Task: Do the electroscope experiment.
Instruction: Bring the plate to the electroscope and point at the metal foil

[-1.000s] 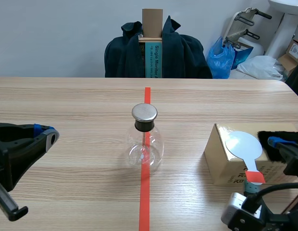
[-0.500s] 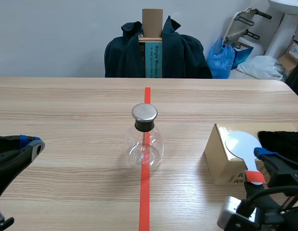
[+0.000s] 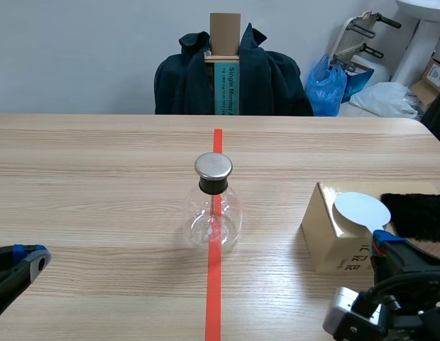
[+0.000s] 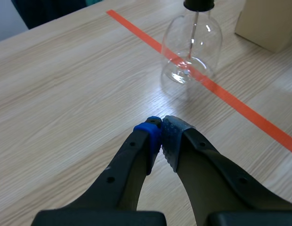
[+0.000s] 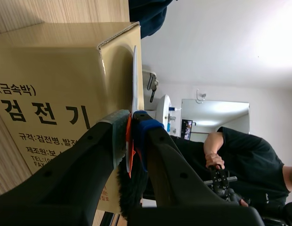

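Note:
The electroscope, a clear glass flask (image 3: 213, 215) with a metal cap (image 3: 213, 166), stands on the tape line at the table's middle. In the left wrist view the flask (image 4: 192, 44) is ahead of my left gripper (image 4: 160, 130), which is shut on nothing. That gripper (image 3: 28, 260) sits low at the near left of the table. A white round paddle (image 3: 362, 209) lies on the cardboard box (image 3: 332, 238) beside black fur (image 3: 419, 214). My right gripper (image 3: 385, 244) is shut on the paddle's orange-red handle (image 5: 129, 141), with the thin disc (image 5: 134, 80) edge-on over the box (image 5: 52, 84).
A chair draped with dark clothing (image 3: 231, 74) stands past the far table edge, with a blue bag (image 3: 330, 85) and white items at the back right. The box blocks the near right. A person in dark clothes (image 5: 245, 165) appears behind the box in the right wrist view.
My right gripper has closed on the paddle's handle. The left arm has drawn back toward the near left corner, still shut.

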